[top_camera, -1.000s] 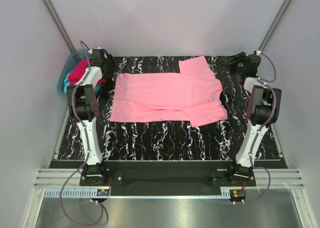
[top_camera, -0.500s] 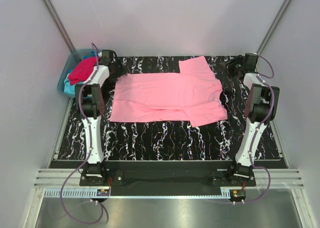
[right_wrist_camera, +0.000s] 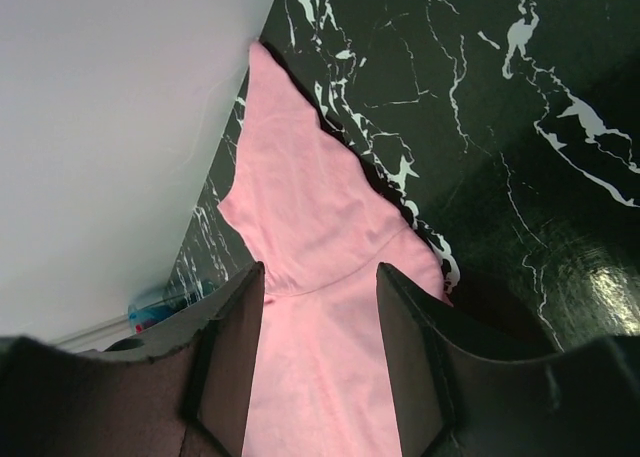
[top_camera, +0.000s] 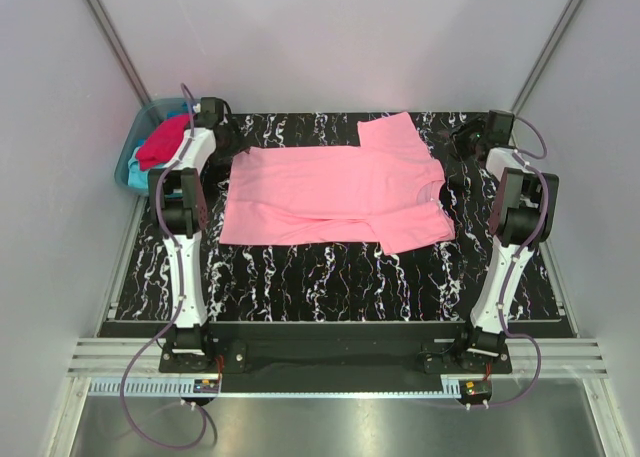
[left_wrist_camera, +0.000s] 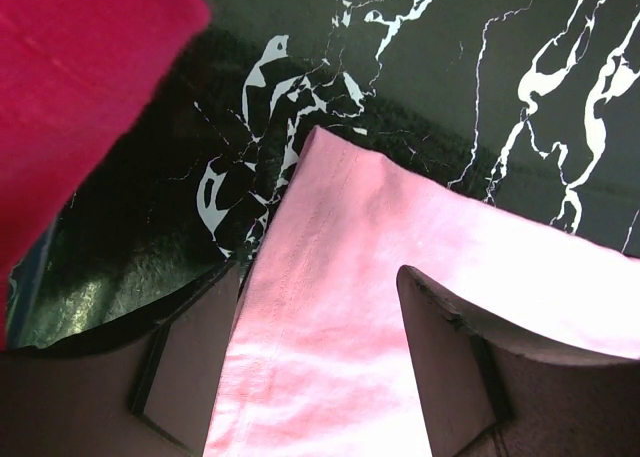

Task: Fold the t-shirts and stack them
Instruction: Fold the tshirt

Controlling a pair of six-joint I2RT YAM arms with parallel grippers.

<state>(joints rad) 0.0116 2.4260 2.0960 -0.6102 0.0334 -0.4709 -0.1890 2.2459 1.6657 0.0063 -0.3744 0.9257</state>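
A light pink t-shirt [top_camera: 330,192] lies spread flat on the black marbled table [top_camera: 330,277], one sleeve pointing to the far edge. My left gripper [top_camera: 232,142] is open over the shirt's far left hem corner [left_wrist_camera: 330,307], a finger on each side of it. My right gripper [top_camera: 456,142] is also open, hovering just right of the shoulder and sleeve [right_wrist_camera: 310,207] at the shirt's right end. Neither has hold of the cloth. A crimson t-shirt [top_camera: 160,142] and a turquoise one [top_camera: 135,177] lie bunched in the tub. The crimson cloth [left_wrist_camera: 80,77] fills the left wrist view's upper left.
A translucent blue-green tub [top_camera: 150,107] stands off the table's far left corner, close to my left arm. White walls close in the far side and both flanks. The tub [right_wrist_camera: 160,302] also shows far off in the right wrist view.
My left gripper has swung right from the tub's edge to the pink shirt's far left corner. My right gripper has come down beside the shirt's shoulder. The shirt has not moved.
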